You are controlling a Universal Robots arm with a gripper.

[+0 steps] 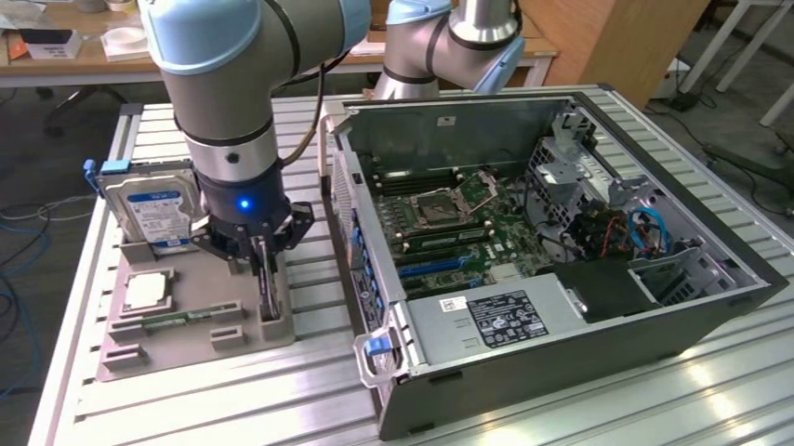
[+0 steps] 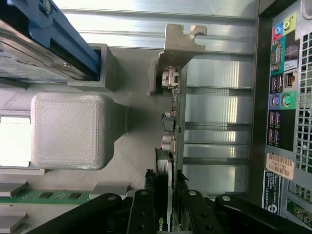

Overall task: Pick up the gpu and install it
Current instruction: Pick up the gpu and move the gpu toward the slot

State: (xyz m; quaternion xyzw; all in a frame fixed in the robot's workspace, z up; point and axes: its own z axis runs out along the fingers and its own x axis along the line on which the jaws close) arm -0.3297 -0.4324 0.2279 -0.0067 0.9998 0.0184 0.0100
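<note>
The slatted aluminium table (image 1: 186,400) carries a grey printed parts holder (image 1: 186,342) toward the exterior view's left and, just beside it, an open desktop computer case (image 1: 559,367) lying on its side.

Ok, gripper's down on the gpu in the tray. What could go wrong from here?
1. The gpu stands on edge in a narrow slot of the gray tray, with its bracket against a slot wall. A skewed lift could bind and drag the tray.
2. The gripper straddles only a short stretch of the card, so it might pivot once lifted.
3. The computer case wall is close beside it, and a swing could clip it.
</note>
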